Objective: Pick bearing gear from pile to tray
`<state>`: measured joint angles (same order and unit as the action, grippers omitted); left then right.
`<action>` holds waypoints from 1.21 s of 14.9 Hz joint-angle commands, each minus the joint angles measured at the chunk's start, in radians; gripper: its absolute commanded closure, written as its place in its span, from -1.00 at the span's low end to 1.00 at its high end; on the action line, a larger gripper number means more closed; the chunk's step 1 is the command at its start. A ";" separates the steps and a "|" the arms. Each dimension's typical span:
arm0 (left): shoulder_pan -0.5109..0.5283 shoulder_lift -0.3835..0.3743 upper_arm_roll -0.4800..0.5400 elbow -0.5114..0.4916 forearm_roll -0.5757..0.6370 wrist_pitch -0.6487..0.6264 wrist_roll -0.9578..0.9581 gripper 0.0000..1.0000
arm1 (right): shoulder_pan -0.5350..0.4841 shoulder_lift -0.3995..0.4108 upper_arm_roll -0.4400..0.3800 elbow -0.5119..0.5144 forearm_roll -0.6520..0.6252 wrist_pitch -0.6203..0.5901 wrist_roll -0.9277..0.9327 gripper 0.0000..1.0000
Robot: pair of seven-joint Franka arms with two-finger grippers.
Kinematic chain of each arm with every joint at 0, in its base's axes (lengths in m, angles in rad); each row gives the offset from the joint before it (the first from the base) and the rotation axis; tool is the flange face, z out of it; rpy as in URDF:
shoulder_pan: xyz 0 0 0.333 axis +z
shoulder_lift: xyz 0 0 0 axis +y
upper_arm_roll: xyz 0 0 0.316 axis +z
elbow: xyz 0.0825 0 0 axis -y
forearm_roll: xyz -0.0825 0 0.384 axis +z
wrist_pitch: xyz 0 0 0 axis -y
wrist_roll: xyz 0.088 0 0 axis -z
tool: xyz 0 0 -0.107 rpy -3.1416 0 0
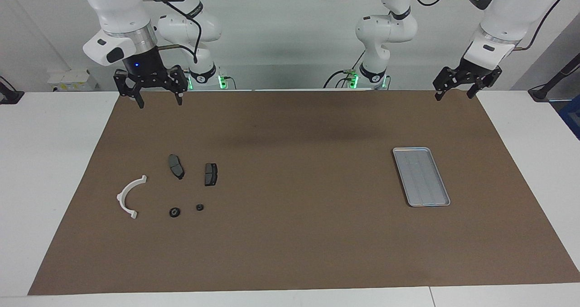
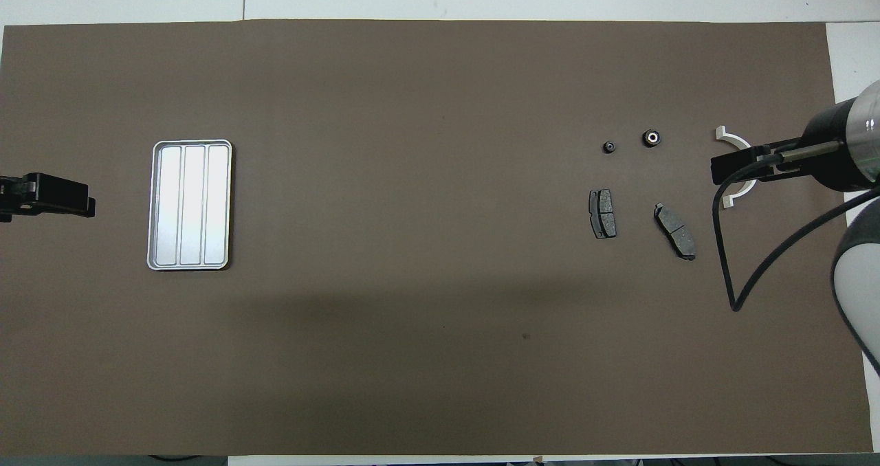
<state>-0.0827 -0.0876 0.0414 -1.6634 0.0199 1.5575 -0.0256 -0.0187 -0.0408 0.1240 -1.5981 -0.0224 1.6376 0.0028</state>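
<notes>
two grippers, left (image 1: 456,93) and right (image 1: 160,99), hang open and empty over the mat's (image 1: 290,252) two ends; pile (image 1: 181,187) and tray (image 1: 421,176) lie well apart.

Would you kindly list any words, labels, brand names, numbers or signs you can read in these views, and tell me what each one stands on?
None can be read.
The tray, the two dark pads, the white bracket and the two small round black pieces show no lettering.
The arms show no legible marking in either view.
</notes>
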 commanded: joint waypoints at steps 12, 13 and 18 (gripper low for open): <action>-0.006 -0.047 -0.006 -0.065 -0.005 0.027 0.012 -1.00 | -0.018 -0.051 -0.001 -0.011 0.009 -0.062 -0.027 -1.00; -0.008 -0.047 -0.006 -0.065 -0.006 0.026 0.012 -1.00 | -0.018 -0.060 -0.003 -0.008 0.009 -0.064 -0.024 -1.00; -0.009 -0.047 -0.005 -0.059 -0.006 0.018 0.004 -1.00 | -0.013 -0.088 -0.001 -0.022 0.009 -0.058 -0.017 -1.00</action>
<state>-0.0862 -0.0988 0.0311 -1.6823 0.0199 1.5587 -0.0236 -0.0199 -0.1087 0.1169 -1.5985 -0.0224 1.5797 0.0028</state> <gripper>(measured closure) 0.000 0.000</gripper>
